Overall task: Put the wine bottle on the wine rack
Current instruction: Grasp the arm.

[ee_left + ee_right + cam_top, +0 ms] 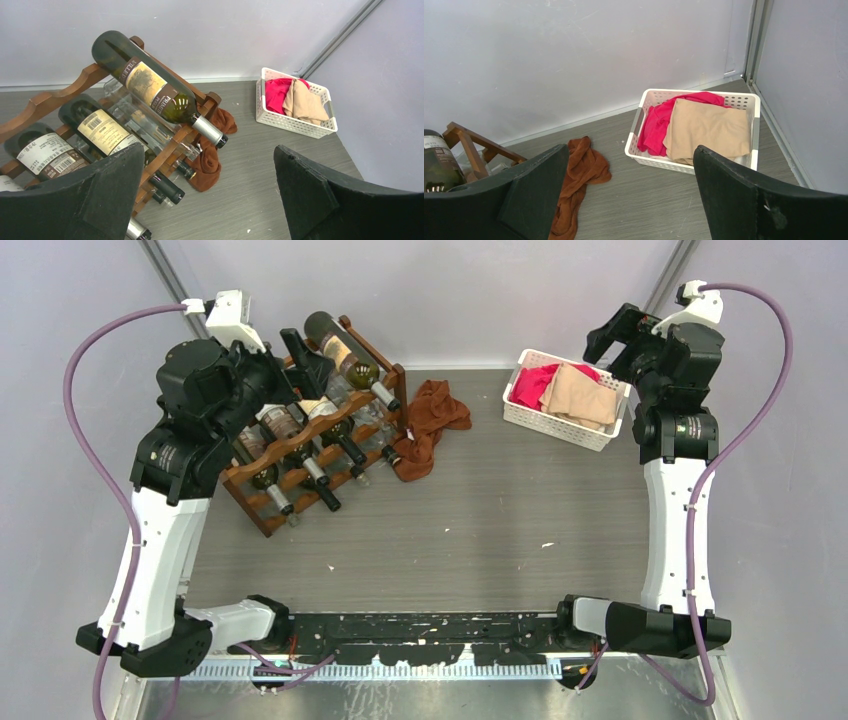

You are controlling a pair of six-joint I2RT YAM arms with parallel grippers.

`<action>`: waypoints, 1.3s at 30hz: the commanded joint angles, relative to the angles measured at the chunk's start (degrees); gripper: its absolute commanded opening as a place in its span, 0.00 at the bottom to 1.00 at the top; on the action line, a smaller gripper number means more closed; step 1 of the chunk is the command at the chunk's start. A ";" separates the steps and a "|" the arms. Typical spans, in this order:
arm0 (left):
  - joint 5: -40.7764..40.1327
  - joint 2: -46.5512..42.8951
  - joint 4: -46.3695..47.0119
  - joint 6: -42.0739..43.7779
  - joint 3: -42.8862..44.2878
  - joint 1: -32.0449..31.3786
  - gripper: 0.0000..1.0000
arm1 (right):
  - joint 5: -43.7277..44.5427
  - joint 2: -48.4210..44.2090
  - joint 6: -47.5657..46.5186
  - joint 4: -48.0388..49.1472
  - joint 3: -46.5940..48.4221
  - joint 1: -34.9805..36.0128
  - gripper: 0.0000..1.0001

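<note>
The rack (pixel 47 99) stands at the tabletop's (pixel 450 530) far left corner, most of its scalloped tiers filled. The bottle (pixel 150 87) I take for mine lies across the top tier. Its base is high toward the far left corner and its neck slopes down toward the brown cloth (pixel 430 420) beside the rack. Judging by that, it is on the rack, though only the two rails cradle it.

My left gripper (pixel 209 148) hangs above the rack's near side and my right gripper (pixel 630 150) hangs over the far right corner, facing the basket (pixel 649 157). The jaws of both are spread wide and carry nothing.

I expect the bottle to be heavy for its size, rigid, smooth and apt to slip, and breakable if it rolls off a rail. The weight should sit in the body, so I would close across the body at the paper label, where my pads would bite better than on bare glass. The neck is narrower and easier to span, but held there the body would swing and lever out of my grip. Lifting it level would keep it from knocking its neighbours.

The bottle is dark green glass with a deep hollow in the base. It carries a cream label with a brownish picture, and below that a maroon band with pale lettering. A grey capsule covers the neck and ends in a dark tip.
</note>
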 commanded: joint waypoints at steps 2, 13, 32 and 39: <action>0.02 -1.12 2.71 0.39 0.05 0.38 1.00 | -0.55 -1.21 -0.24 3.20 0.09 0.04 1.00; -0.10 -1.12 2.84 0.68 0.17 0.38 1.00 | -0.78 -1.00 -0.08 3.29 0.40 0.07 1.00; -0.16 -0.92 2.74 1.07 0.36 0.38 1.00 | -1.55 -0.86 -0.32 3.46 0.40 0.04 1.00; -0.29 -0.86 2.74 1.29 0.44 0.38 1.00 | -1.11 -0.73 -0.69 3.56 0.53 0.04 1.00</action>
